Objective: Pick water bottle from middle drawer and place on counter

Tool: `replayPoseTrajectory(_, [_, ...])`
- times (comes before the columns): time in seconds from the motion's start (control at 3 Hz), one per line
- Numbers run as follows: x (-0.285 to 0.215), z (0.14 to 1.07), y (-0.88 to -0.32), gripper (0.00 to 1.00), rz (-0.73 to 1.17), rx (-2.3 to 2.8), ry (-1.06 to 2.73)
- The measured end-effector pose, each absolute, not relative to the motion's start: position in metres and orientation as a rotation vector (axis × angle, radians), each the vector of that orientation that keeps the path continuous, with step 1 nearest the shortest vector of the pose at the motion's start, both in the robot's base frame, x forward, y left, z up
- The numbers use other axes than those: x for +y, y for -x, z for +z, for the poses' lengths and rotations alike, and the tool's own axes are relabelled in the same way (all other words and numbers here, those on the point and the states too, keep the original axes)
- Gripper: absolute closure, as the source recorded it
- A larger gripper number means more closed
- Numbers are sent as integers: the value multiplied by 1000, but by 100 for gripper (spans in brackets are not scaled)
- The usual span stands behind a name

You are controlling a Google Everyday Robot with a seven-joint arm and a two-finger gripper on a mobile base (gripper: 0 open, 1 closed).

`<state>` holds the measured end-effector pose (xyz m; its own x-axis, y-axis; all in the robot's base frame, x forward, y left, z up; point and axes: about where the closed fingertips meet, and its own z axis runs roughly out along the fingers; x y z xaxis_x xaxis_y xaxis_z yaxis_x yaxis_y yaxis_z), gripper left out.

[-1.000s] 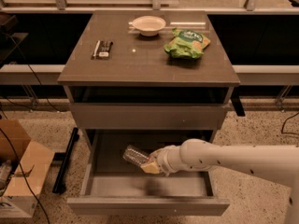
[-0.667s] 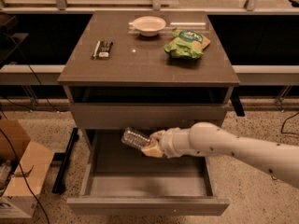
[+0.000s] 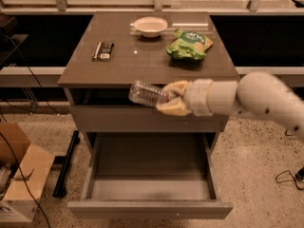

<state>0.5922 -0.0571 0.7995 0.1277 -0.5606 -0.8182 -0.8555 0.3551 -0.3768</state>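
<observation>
Speckled floor (image 3: 256, 175) & a grey cabinet (image 3: 142, 120) were seen from the front, w/ the middle drawer (image 3: 147, 209) pulled out. The water bottle (image 3: 147, 94) was held nearly horizontal, long axis left-right, base pointing left & tipped slightly up, neck end hidden in the gripper (image 3: 172, 99). The jaws were clamped on that end, one above, one below. Vs 0.7 s ago, bottle & gripper had been raised from the drawer opening to approx. the level of the counter (image 3: 142, 65) front edge, in front of the cabinet, not on top. Clear, ribbed plastic was noted on the bottle.
</observation>
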Motion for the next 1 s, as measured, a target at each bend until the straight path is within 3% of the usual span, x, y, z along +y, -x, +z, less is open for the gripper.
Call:
replayPoseTrajectory(0.33, [-75, 902, -611, 100, 219, 1396, 1336])
replayPoseTrajectory(1.0, [-89, 935, -625, 100, 179, 1374, 1290])
